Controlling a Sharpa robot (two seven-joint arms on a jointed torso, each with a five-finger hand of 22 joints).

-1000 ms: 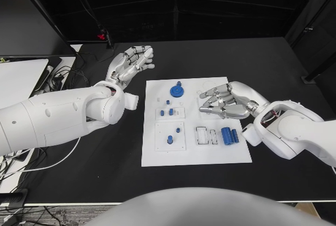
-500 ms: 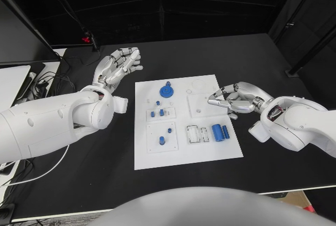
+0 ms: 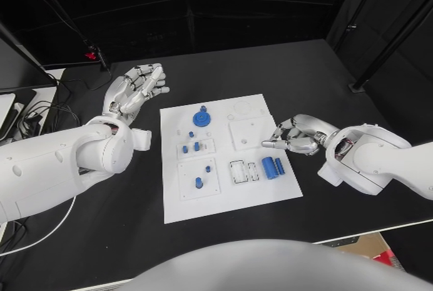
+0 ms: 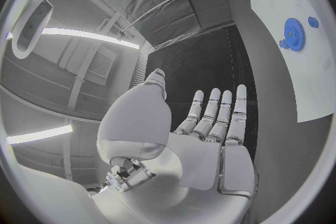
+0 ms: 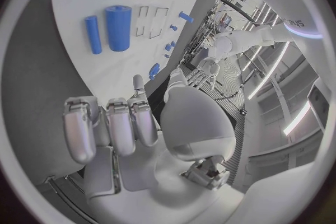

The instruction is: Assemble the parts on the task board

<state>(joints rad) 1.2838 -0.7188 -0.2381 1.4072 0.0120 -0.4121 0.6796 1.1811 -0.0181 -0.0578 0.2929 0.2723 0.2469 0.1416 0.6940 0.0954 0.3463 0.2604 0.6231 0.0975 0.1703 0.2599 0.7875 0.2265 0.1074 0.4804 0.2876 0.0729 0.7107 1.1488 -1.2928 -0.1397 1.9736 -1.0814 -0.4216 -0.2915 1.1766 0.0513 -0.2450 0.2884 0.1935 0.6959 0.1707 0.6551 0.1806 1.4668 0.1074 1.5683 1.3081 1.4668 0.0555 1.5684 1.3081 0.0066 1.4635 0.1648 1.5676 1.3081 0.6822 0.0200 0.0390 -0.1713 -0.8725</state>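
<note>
The white task board (image 3: 234, 200) lies mid-table. On it sit a blue gear (image 3: 201, 119), several small blue parts (image 3: 189, 144) and two blue cylinders (image 3: 269, 167) beside two vacant rectangular slots (image 3: 243, 171). My right hand (image 3: 293, 136) hovers at the board's right edge, just beyond the cylinders, its fingers curled in with nothing in them. The right wrist view shows that hand (image 5: 133, 134) with the larger cylinder (image 5: 118, 27) and the thin cylinder (image 5: 92, 34) ahead of it. My left hand (image 3: 135, 87) is raised left of the board's far corner, fingers straight and apart; the left wrist view shows it (image 4: 203, 140) and the gear (image 4: 294, 34).
Cables (image 3: 36, 109) trail off the table's left edge. A black pole base (image 3: 359, 86) stands at the far right. Bare black table (image 3: 298, 66) surrounds the board, and the front edge runs close below it.
The camera has shifted, so the whole picture moved. My right hand's fingers have curled in, and it has drawn from over the board to its right edge. The left hand stays spread.
</note>
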